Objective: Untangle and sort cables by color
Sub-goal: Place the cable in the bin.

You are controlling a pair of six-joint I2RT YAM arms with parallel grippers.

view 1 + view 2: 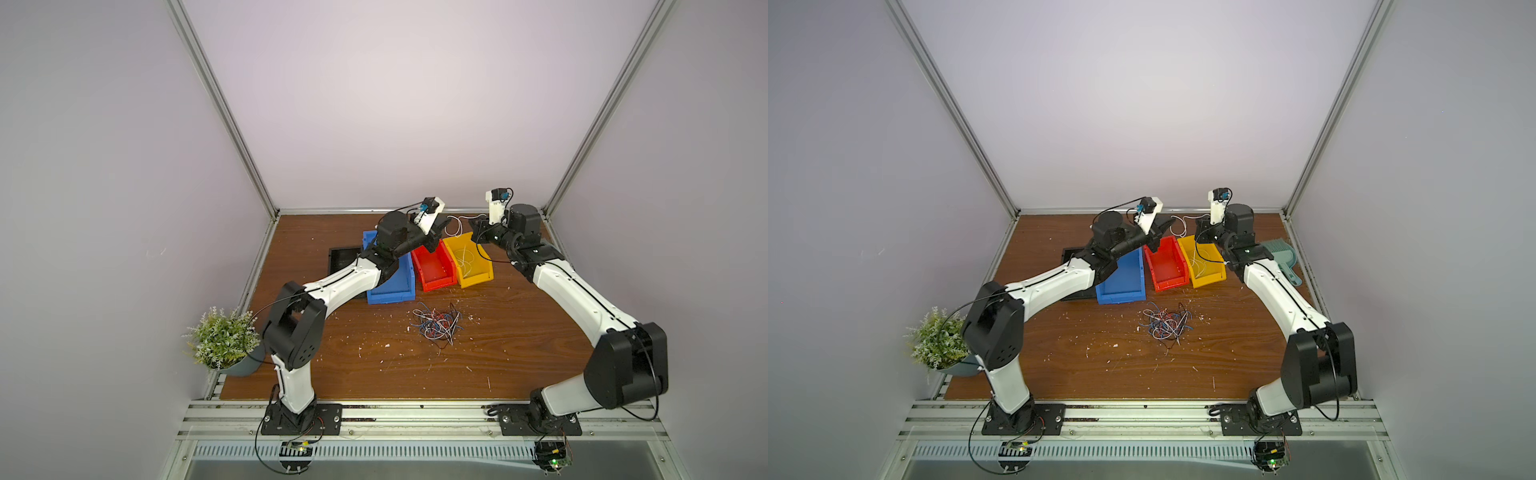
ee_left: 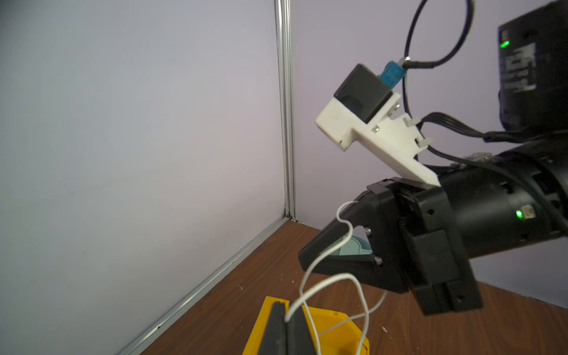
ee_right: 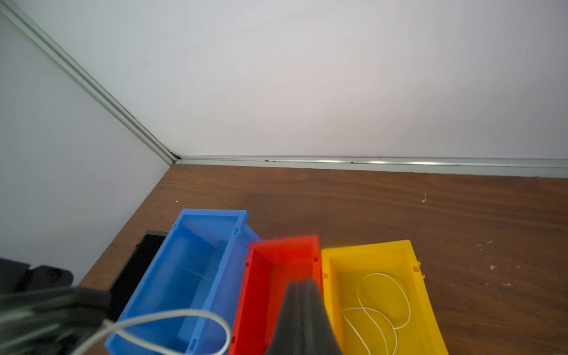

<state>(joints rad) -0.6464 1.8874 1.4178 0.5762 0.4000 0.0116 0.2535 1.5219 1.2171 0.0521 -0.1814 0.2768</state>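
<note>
From my station I see the left gripper (image 2: pixel 286 312) with its flat black fingers pressed together on a thin white cable (image 3: pixel 178 312). It springs out of the pinch in loose, glossy loops above the far end of the yellow bin (image 1: pixel 473 262). The same strand curls across to the right gripper (image 3: pixel 302 284), whose tapered matte-black fingers meet at the tips; whether they nip the strand I cannot tell. More white cables (image 3: pixel 376 309) lie coiled in soft S-curves on the yellow bin's floor. Beside it stand the red bin (image 1: pixel 434 270) and the blue bin (image 1: pixel 390 286), both boxy, smooth plastic. The rest of the cables (image 1: pixel 436 326), in blue, red, white and black, sit in one wiry knot on the wood-grain table (image 1: pixel 519 353). The knot is nearer the arm bases than the bins, among pale flecks.
</note>
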